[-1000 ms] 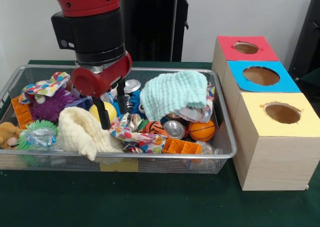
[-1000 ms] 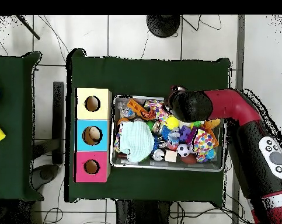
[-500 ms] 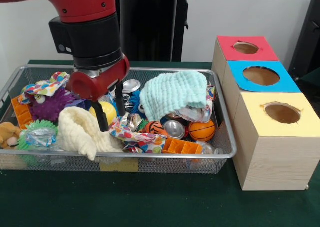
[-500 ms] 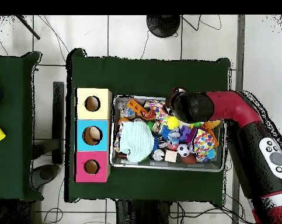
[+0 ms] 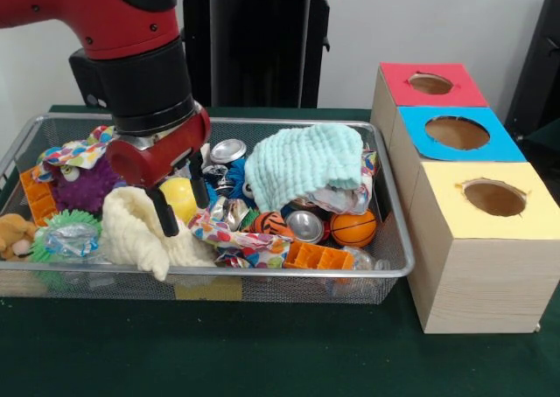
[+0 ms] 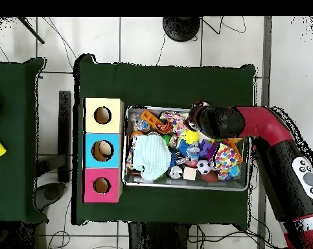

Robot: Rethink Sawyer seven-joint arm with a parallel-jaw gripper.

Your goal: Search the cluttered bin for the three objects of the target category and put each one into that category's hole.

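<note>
We see the arm reaching down into the cluttered wire bin (image 5: 394,270), its gripper (image 5: 181,202) spread apart around a yellow ball (image 5: 180,196).

Beside the bin we find three wooden boxes: the yellow-topped box (image 5: 484,240) nearest the camera, then the blue-topped box (image 5: 455,135), then the red-topped box (image 5: 429,87), each with a round hole in its top. Inside the bin we note a mint green cloth (image 5: 304,165) draped over the end near the boxes, a cream cloth (image 5: 140,226) just beside the gripper, a purple fuzzy toy (image 5: 83,185), and a small basketball (image 5: 353,228). The black fingers (image 5: 163,218) stand on either side of the yellow ball; we cannot tell whether they touch it.
</note>
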